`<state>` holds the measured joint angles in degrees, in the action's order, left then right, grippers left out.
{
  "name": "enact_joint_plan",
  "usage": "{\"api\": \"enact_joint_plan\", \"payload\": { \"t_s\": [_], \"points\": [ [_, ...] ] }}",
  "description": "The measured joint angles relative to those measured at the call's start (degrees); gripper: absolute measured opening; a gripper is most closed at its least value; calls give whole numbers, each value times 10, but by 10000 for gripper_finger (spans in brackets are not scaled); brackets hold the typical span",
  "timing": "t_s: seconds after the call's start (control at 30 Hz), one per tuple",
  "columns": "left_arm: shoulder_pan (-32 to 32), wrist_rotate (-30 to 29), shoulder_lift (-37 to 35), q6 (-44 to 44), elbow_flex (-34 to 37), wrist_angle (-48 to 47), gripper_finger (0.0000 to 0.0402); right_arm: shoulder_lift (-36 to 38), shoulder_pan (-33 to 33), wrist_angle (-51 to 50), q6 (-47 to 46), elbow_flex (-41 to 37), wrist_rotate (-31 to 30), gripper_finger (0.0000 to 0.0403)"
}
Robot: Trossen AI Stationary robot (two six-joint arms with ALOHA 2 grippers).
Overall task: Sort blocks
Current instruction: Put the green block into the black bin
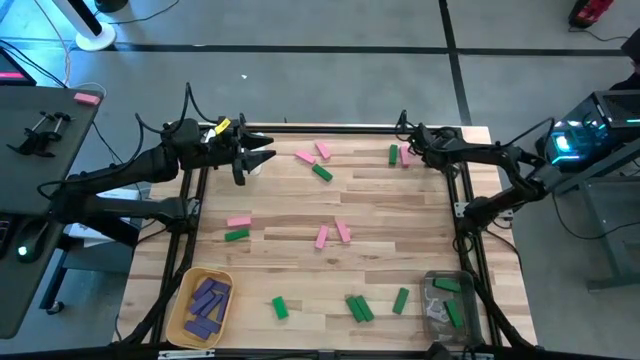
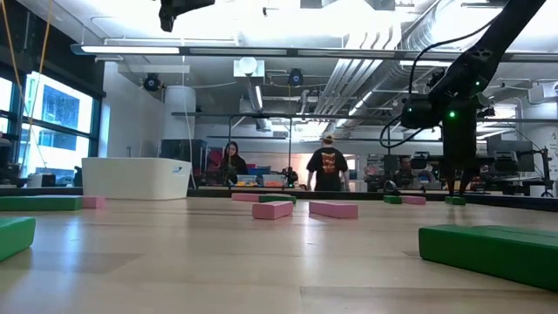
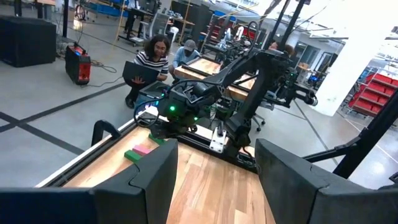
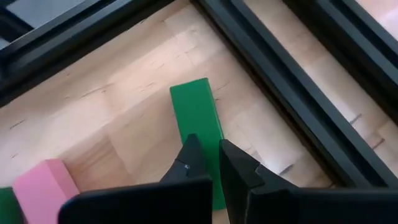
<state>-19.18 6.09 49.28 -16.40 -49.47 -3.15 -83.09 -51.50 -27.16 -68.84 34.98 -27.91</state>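
Pink and green blocks lie flat across the wooden table (image 1: 300, 270). My right gripper (image 4: 208, 144) is at the far right corner, pointing down, its fingers fully shut. Its tips stand over the near end of a green block (image 4: 194, 112) lying flat on the wood. A pink block (image 4: 46, 183) lies beside it, and the gripper (image 2: 453, 185) reaches almost down to the tabletop. My left gripper (image 1: 266, 157) hovers open above the far left of the table, with nothing between its fingers (image 3: 214, 158). Purple blocks (image 1: 208, 300) lie in the yellow bin (image 1: 182, 300). My right gripper's fingertips (image 4: 191, 146) stand over the green block's near end (image 4: 210, 155), coming from above. I cannot tell whether they touch it. The block lies flat on the table.
A clear bin (image 1: 432, 285) at the near right holds green blocks. Loose blocks lie mid-table: pink (image 1: 321, 237), green (image 1: 236, 235), green (image 1: 358, 308). A black frame rail (image 4: 292, 93) runs close past the right gripper. People stand in the room beyond the table (image 2: 329, 166).
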Motion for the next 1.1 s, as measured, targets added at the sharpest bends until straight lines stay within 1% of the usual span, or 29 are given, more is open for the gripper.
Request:
{"api": "enact_joint_plan", "payload": {
  "t_s": [0.1, 0.17, 0.27, 0.37, 0.5, 0.6, 0.73, 0.87, 0.93, 1.0, 1.1],
  "points": [
    [0, 0, 0, 0, 0, 0, 202, 1, 18, -2, 18, 1, 22, 0],
    [0, 0, 0, 0, 0, -1, 202, 2, 40, -8, 30, 1, 55, 0],
    [0, 0, 0, 0, 0, -6, 202, 2, 92, -24, 31, 2, 83, 0],
    [0, 1, 0, 0, 0, -17, 202, 4, 158, -49, 25, 3, 95, 0],
    [1, 7, 0, 0, 0, -41, 202, 5, 250, -108, -37, 4, 95, 0],
    [1, 25, 0, 0, 0, -55, 202, 6, 322, -118, -93, 6, 106, 0],
    [1, 28, 0, 0, 0, -65, 202, 1, 413, -98, -166, 35, 166, 0],
    [1, 37, 0, 14, 0, -69, 202, -4, 480, -76, -206, 62, 194, 0],
    [1, 69, 0, 30, 0, -72, 202, -6, 511, -74, -221, 74, 200, 0],
    [1, 91, 0, 43, 0, -72, 202, -4, 537, -83, -221, 89, 190, 0],
    [1, 95, 0, 43, 0, -73, 202, 15, 560, -128, -198, 136, 152, 0]
  ]
}}
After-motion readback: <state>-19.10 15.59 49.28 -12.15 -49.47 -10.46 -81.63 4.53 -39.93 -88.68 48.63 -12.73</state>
